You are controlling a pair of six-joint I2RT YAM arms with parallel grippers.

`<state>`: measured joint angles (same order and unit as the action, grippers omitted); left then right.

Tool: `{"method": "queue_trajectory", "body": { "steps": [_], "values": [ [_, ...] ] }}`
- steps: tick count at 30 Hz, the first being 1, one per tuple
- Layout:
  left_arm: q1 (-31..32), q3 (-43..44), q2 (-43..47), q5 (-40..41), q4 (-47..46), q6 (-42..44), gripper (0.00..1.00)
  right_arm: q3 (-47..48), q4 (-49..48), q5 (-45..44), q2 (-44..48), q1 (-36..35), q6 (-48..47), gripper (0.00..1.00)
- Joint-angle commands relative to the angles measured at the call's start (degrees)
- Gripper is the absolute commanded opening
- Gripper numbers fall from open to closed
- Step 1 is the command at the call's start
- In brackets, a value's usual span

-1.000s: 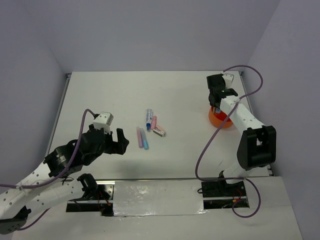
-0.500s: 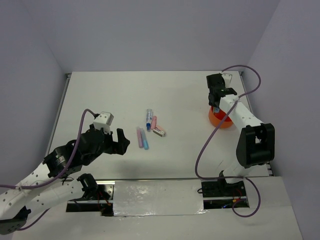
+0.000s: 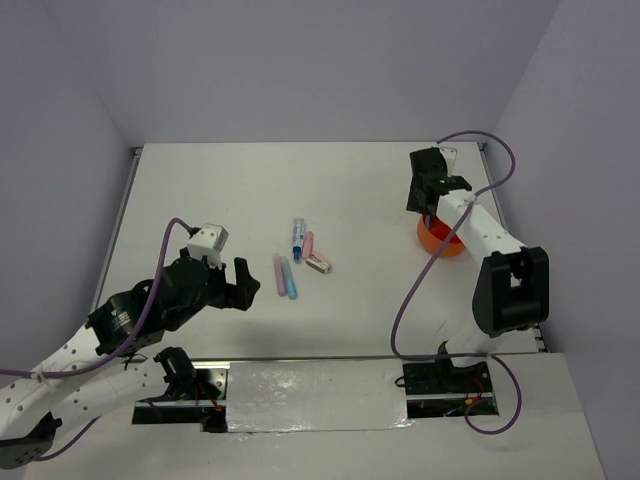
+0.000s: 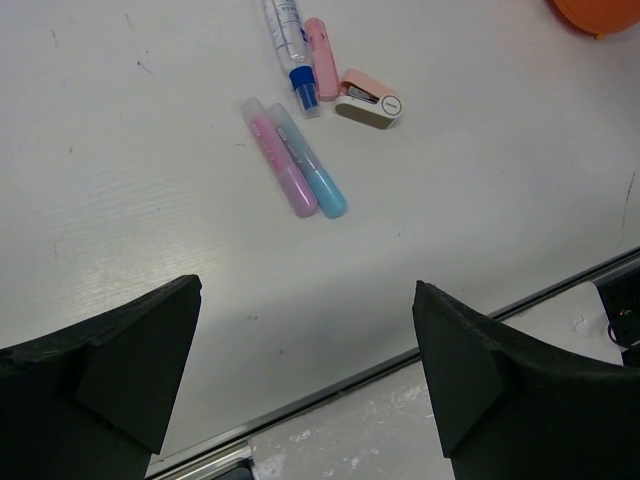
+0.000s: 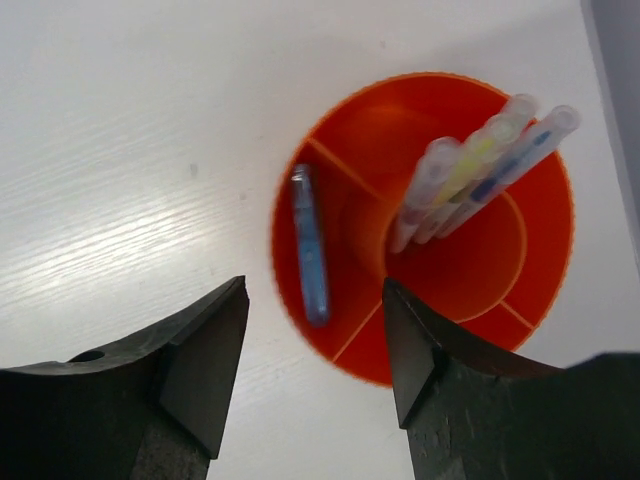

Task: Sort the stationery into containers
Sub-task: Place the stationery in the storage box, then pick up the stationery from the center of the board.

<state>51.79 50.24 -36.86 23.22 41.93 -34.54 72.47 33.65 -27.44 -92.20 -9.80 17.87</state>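
The orange cup [image 5: 480,275] stands at the table's right, also seen as the cup [image 3: 441,240] from above. In its middle compartment stand several pastel markers [image 5: 480,170], and a blue pen [image 5: 310,245] lies in an outer compartment. My right gripper [image 5: 314,285] hangs open just above the cup's left rim, holding nothing. On the table's middle lie a pink marker [image 4: 280,170], a blue marker [image 4: 312,172], a white blue-capped pen [image 4: 288,40], another pink marker [image 4: 322,58] and a small pink-white block [image 4: 368,100]. My left gripper [image 4: 307,290] hovers open, on the near side of them.
The table's front metal edge [image 4: 400,360] runs just under the left gripper. The right wall stands close behind the cup. The right arm's purple cable [image 3: 415,290] loops down over the table's right side.
The right gripper's jaws have spread apart above the cup and its head has shifted slightly left. The left arm and the items on the table have not moved.
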Motion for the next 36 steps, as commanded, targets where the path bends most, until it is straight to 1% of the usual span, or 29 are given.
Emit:
{"method": "queue_trajectory", "body": {
  "steps": [1, 3, 4, 5, 6, 7, 9, 10, 11, 12, 13, 14, 18, 19, 21, 22, 26, 31, 36],
  "values": [
    [-0.2, 0.0, 0.7, 0.2, -1.9, 0.6, 0.99, 0.1, -4.0, 5.4, 7.5, -4.7, -2.0, 0.64],
    [-0.2, 0.3, 1.0, 2.0, -1.2, -0.3, 0.99, -1.2, -8.3, 11.4, 11.1, -8.0, -5.7, 0.67],
    [-0.3, 0.5, 1.3, 3.0, -0.4, -0.7, 0.99, -2.4, -10.1, 19.0, 12.0, -11.8, -7.3, 0.68],
    [-0.2, 0.7, 1.4, 4.2, 0.3, -2.1, 0.99, -2.9, -13.3, 22.2, 12.7, -13.6, -9.1, 0.68],
    [-0.3, 0.8, 1.5, 6.9, 1.0, -2.8, 0.99, -3.3, -14.4, 24.4, 12.4, -15.9, -12.4, 0.68],
    [-0.3, 0.9, 2.0, 8.0, 1.7, -3.6, 0.99, -2.9, -14.9, 25.6, 11.7, -19.7, -13.6, 0.68],
    [-0.3, 0.9, 3.0, 8.9, 2.4, -4.4, 0.99, -0.2, -14.1, 26.3, 7.0, -22.3, -15.3, 0.68],
    [-0.3, 0.8, 3.2, 8.7, 2.1, -4.4, 0.99, 1.0, -13.5, 26.7, 5.1, -23.0, -14.4, 0.68],
    [-0.3, 0.6, 3.5, 8.4, 1.8, -4.1, 0.99, 2.3, -12.0, 26.7, 1.3, -23.8, -12.4, 0.68],
    [-0.3, 0.6, 3.5, 8.2, 1.7, -4.1, 0.99, 3.7, -11.2, 25.6, -0.6, -23.9, -7.0, 0.68],
    [-0.3, 0.6, 3.4, 8.1, 1.7, -4.0, 0.99, 5.7, -9.7, 23.9, -2.2, -24.8, -4.1, 0.67],
    [-0.3, 0.6, 3.3, 8.2, 1.7, -4.0, 0.99, 6.5, -9.1, 19.2, -4.8, -25.3, 1.8, 0.67],
    [-0.4, 0.7, 2.2, 8.0, 1.8, -4.0, 0.99, 9.2, -7.8, 9.4, -10.1, -29.5, 9.7, 0.65],
    [-0.4, 0.8, 2.2, 7.8, 1.7, -3.9, 0.99, 9.9, -7.3, 8.8, -12.5, -30.2, 11.7, 0.64],
    [-0.4, 0.7, 2.1, 7.5, 1.6, -3.8, 0.99, 12.5, -6.7, 7.0, -14.7, -31.8, 13.0, 0.63],
    [-0.5, 0.7, 2.3, 7.5, 1.6, -3.6, 0.99, 15.1, -4.6, 5.9, -17.1, -32.6, 14.4, 0.62],
    [-0.4, 0.7, 2.8, 7.2, 1.4, -3.6, 0.99, 18.9, -1.3, 3.0, -22.0, -33.5, 17.2, 0.60],
    [-0.4, 0.6, 3.9, 6.9, 1.1, -3.4, 0.99, 19.4, -0.6, 0.8, -24.9, -33.9, 20.4, 0.59],
    [-0.5, 0.4, 4.1, 6.5, 1.0, -3.2, 0.99, 18.9, -1.7, 0.5, -26.2, -34.2, 20.9, 0.56]
  ]
}}
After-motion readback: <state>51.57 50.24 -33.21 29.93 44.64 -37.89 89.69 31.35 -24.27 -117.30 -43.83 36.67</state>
